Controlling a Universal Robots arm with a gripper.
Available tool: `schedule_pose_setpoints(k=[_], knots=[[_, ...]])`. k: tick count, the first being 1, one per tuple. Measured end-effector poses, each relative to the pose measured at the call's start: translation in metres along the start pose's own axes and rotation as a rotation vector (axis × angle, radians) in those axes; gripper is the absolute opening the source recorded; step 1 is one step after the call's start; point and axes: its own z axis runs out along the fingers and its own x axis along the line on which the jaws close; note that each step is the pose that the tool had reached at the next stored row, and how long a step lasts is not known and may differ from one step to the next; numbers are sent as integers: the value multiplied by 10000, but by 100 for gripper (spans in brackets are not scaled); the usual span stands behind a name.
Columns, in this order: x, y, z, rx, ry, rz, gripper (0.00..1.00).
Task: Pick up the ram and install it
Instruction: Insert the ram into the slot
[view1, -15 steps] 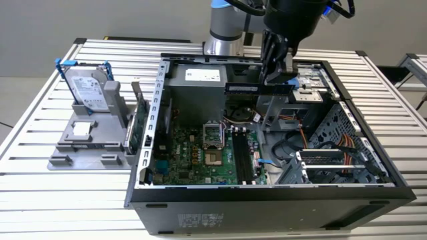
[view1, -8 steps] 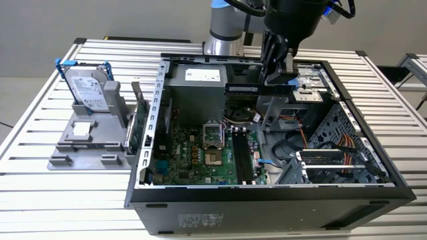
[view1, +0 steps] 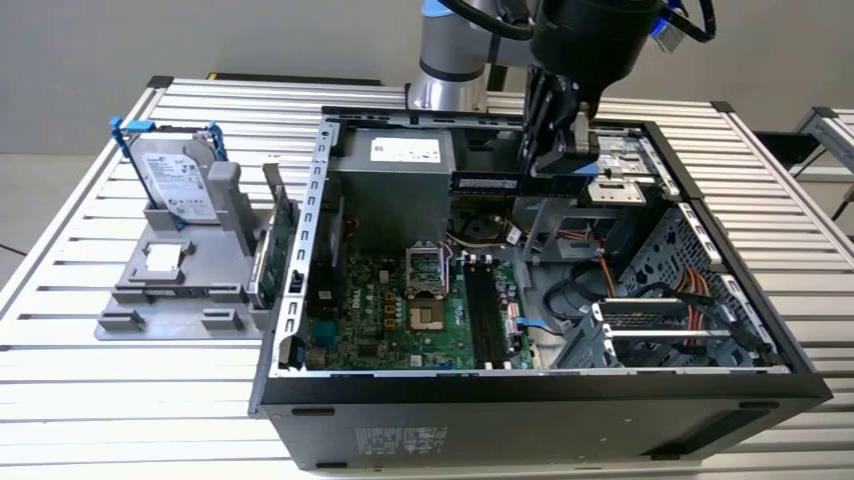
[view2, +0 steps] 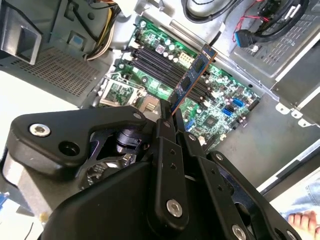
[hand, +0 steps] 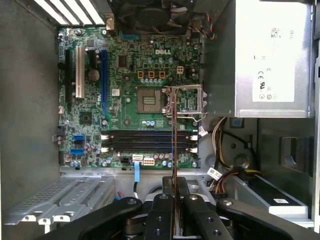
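My gripper (view1: 558, 168) hangs over the back of the open computer case (view1: 534, 395), shut on the ram (view1: 501, 182). The ram is a long, thin dark stick that juts out level toward the exterior view's left, above the motherboard. In the second wrist view the ram (view2: 193, 74) sticks out from between the black fingers (view2: 165, 131), over the board. Seen edge-on in the first wrist view, the ram (hand: 174, 131) crosses above the black memory slots (hand: 147, 142) and stands well clear of them. The same slots (view1: 483, 322) lie near the case's front in the exterior view.
A grey power supply (view1: 400, 170) fills the case's back corner beside the gripper. The drive cage (view1: 667, 322) and cables take up the exterior view's right. Outside the case, a silver hard drive with blue brackets (view1: 178, 178) stands on a grey holder (view1: 174, 290), next to a green card (view1: 271, 250).
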Motion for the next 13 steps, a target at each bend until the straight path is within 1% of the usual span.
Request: schedule_pose_setpoints(k=[4,5,6,13], knots=[[28,0,0,-3,-5,203,0],[34,0,0,-3,-11,340,0],[39,-1,0,-4,-22,667,0],[42,-1,1,-5,-47,1361,0]])
